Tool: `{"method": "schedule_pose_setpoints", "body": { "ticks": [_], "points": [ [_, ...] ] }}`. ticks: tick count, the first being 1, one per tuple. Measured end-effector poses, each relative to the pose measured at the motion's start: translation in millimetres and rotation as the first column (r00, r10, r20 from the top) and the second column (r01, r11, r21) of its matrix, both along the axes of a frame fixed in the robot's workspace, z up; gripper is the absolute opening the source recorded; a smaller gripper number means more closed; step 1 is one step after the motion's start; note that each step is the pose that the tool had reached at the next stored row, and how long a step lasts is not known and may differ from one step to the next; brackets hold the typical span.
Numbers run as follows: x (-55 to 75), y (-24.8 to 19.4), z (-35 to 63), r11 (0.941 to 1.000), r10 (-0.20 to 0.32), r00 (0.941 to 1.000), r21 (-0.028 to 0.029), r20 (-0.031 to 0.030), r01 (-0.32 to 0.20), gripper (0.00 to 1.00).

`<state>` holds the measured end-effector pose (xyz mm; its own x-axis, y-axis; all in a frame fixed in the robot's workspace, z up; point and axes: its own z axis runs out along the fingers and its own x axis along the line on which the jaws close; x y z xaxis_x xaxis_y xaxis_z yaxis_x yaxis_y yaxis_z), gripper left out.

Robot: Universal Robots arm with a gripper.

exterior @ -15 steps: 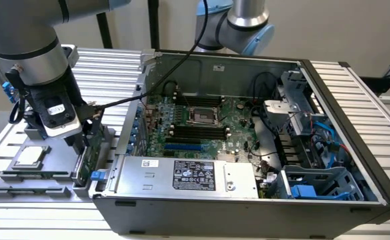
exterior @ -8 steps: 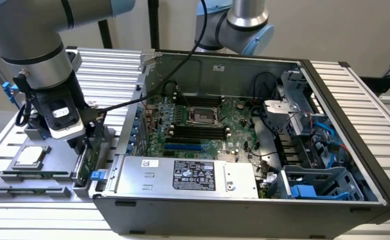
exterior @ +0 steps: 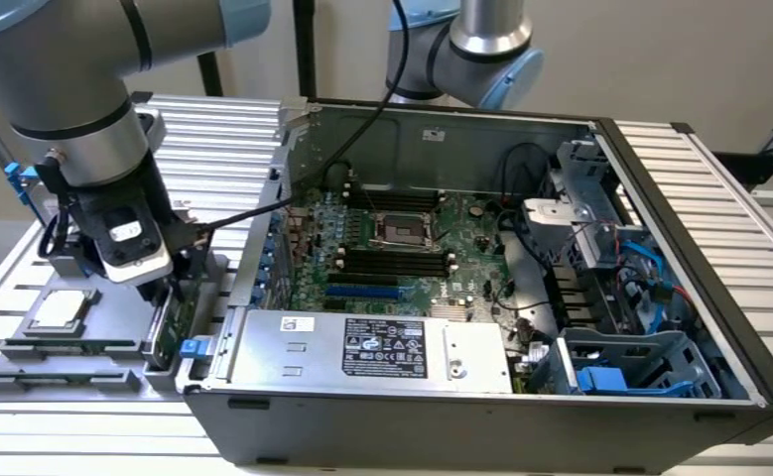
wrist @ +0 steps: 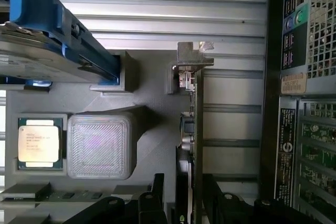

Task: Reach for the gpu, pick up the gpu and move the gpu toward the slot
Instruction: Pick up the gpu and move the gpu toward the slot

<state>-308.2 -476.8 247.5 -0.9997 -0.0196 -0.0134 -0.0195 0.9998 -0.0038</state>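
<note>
I am judging the reach nearly complete; lifting and carrying toward the slot are not yet done. The gpu [wrist: 194, 119] is standing on edge in the grey holder [wrist: 152, 93], outside the computer case [exterior: 492, 426], at the exterior view's left. My pincer [wrist: 185, 203] is hovering directly over it, fingers [wrist: 151, 203] apart and straddling the card, one to each face, not visibly clamping.
</note>
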Motion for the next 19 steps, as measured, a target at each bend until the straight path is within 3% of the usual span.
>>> {"method": "schedule_pose_setpoints", "body": {
  "ticks": [8,11,12,19],
  "points": [
    [0.3,0.6,-2.8,1.0,0.0,1.0,0.0,0.0001,0.0,0.42],
    [0.3,0.8,-3.1,1.0,0.0,1.0,0.0,0.0003,0.0,0.4],
    [0.3,0.9,-3.2,1.0,0.0,1.0,0.0,0.0004,0.0,0.33],
    [1.0,1.7,-4.1,1.0,0.0,1.0,-0.0001,0.0016,0.0,0.33]
  ]
}}
